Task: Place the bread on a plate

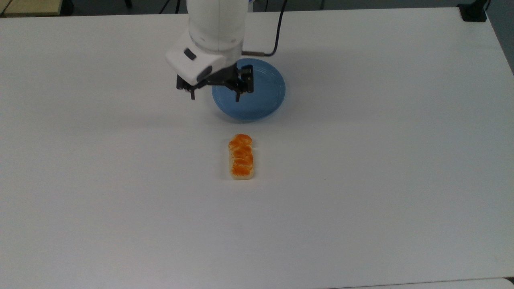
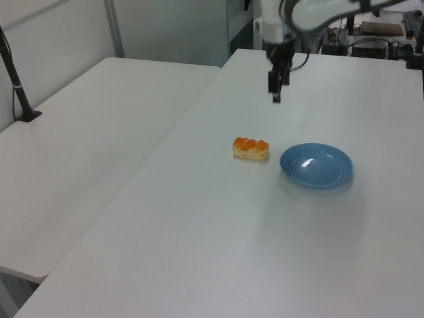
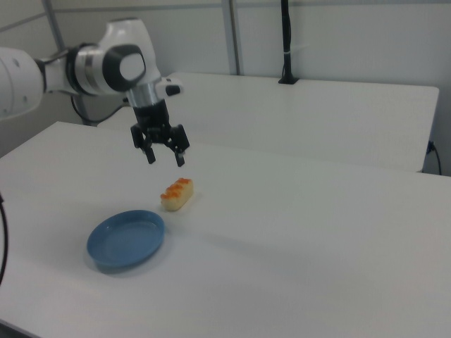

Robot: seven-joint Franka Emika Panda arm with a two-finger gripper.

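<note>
On the white table (image 1: 361, 180), bread (image 1: 241, 157) lies near the plate (image 1: 265, 96); gripper (image 1: 215, 97) hangs above, spread wide.

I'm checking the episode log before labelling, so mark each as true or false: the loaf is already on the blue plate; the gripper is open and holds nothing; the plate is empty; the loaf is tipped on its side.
1. The small cream loaf with a glossy orange-brown top is already on the round light-blue plate. False: it lies on the white table, apart from the plate.
2. The black two-finger gripper is open and holds nothing. True.
3. The plate is empty. True.
4. The loaf is tipped on its side. False: its orange top faces up.
</note>
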